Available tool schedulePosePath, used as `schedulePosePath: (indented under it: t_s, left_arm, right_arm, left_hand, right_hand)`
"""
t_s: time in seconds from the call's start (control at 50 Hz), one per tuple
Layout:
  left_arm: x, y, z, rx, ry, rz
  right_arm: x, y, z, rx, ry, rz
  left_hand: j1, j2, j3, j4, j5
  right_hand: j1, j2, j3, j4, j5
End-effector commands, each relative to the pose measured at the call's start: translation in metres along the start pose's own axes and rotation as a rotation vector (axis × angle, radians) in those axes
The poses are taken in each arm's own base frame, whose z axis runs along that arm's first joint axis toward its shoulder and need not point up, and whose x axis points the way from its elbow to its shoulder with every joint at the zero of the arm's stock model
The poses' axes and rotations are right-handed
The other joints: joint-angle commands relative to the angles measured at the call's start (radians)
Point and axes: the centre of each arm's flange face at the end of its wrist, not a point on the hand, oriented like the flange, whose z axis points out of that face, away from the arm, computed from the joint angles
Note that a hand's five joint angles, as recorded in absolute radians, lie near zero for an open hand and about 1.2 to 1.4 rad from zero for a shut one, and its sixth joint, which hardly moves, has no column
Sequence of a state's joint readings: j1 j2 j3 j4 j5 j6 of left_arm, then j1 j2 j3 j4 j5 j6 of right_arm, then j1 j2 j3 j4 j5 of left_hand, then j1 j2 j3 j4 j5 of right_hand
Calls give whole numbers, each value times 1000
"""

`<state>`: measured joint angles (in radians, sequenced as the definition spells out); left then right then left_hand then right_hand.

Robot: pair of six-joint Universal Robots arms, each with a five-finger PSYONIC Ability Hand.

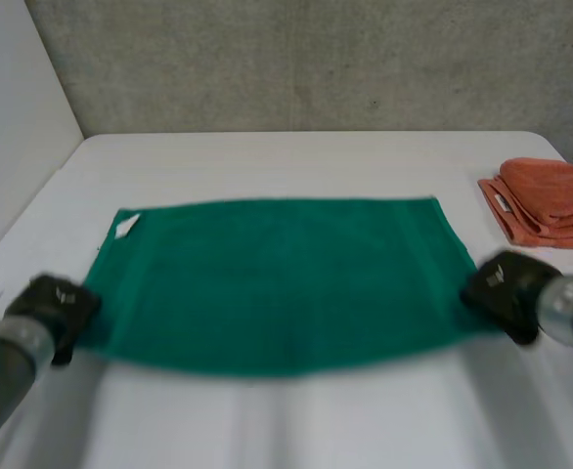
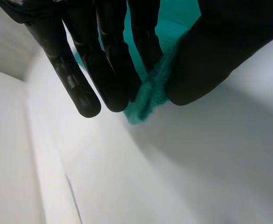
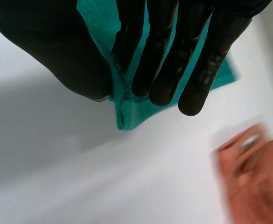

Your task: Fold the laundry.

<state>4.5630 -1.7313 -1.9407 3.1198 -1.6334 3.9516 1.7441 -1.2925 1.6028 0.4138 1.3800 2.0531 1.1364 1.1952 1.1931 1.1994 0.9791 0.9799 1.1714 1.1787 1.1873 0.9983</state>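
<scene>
A green towel point(image 1: 277, 278) lies spread across the white table point(image 1: 296, 156), its near edge lifted off the surface. My left hand point(image 1: 54, 305) holds the towel's near left corner point(image 2: 148, 100), pinched between thumb and fingers point(image 2: 113, 70). My right hand point(image 1: 502, 288) pinches the near right corner point(image 3: 127, 114) between thumb and fingers point(image 3: 169, 60) the same way. A white label point(image 1: 126, 227) shows at the towel's far left corner.
A folded orange cloth point(image 1: 549, 202) lies at the table's right edge, beyond my right hand; it appears again near the right hand's fingertips point(image 3: 253, 177). A white wall point(image 1: 13, 127) borders the table on the left, a grey wall behind.
</scene>
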Motion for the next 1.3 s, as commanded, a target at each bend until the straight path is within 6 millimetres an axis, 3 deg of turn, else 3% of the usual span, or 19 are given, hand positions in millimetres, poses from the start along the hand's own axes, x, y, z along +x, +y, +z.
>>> schedulePosePath:
  t_s: [0.02,0.18,0.26,0.38,0.46,0.62,0.64,0.68,0.78,0.86,0.92,1.0,1.16,1.3]
  left_arm:
    - [6,9,-21,-29,63,136]
    - [-16,-30,33,159,-119,50]
    - [-15,-42,65,200,-131,-15]
    - [-12,-50,109,176,-173,-54]
    - [-10,-61,122,193,-205,-53]
    - [2,-62,142,193,-193,-40]
    - [4,-62,142,193,-189,-36]
    - [9,-65,140,203,-182,-32]
    - [15,-73,128,222,-177,-32]
    - [4,-68,106,187,-219,-52]
    - [3,-66,88,203,-213,-65]
    - [8,-64,64,273,-194,-114]
    - [12,-62,43,335,-154,-222]
    - [18,-63,42,340,-136,-224]
  right_arm:
    - [-1,13,-10,-70,-31,-57]
    - [20,9,48,-12,116,31]
    - [27,-5,76,42,201,26]
    - [36,-5,118,69,327,9]
    - [41,-3,134,57,365,9]
    - [44,-12,151,113,434,-6]
    - [46,-13,153,128,457,-5]
    - [48,-16,153,149,490,-2]
    - [58,-22,134,186,529,67]
    - [65,-28,91,234,538,190]
    - [51,-24,68,236,466,253]
    - [29,2,50,163,306,331]
    - [-6,43,41,96,128,436]
    - [-5,61,53,132,212,433]
  left_hand:
    - [260,201,203,197,243]
    - [260,201,203,197,243]
    - [260,201,203,197,243]
    - [260,201,203,197,243]
    - [260,201,203,197,243]
    - [260,201,203,197,243]
    - [-405,-464,-462,-468,-423]
    - [-962,-1021,-1019,-1025,-979]
    - [-962,-1021,-1019,-1025,-979]
    - [-962,-1021,-1019,-1025,-979]
    - [-962,-1021,-1019,-1025,-979]
    - [-962,-1021,-1019,-1025,-979]
    - [-961,-1020,-1018,-1024,-978]
    - [-961,-1020,-1018,-1024,-978]
  right_hand:
    - [416,225,218,209,223]
    - [416,225,218,209,223]
    - [416,225,218,209,223]
    - [416,225,218,209,223]
    - [416,225,218,209,223]
    - [416,225,218,209,223]
    - [-33,-225,-232,-240,-226]
    - [-805,-997,-1004,-1013,-998]
    - [-805,-997,-1004,-1013,-998]
    - [-805,-997,-1004,-1013,-998]
    - [-805,-997,-1004,-1013,-998]
    - [-805,-997,-1004,-1013,-998]
    - [-716,-907,-915,-923,-909]
    - [-470,-661,-668,-677,-663]
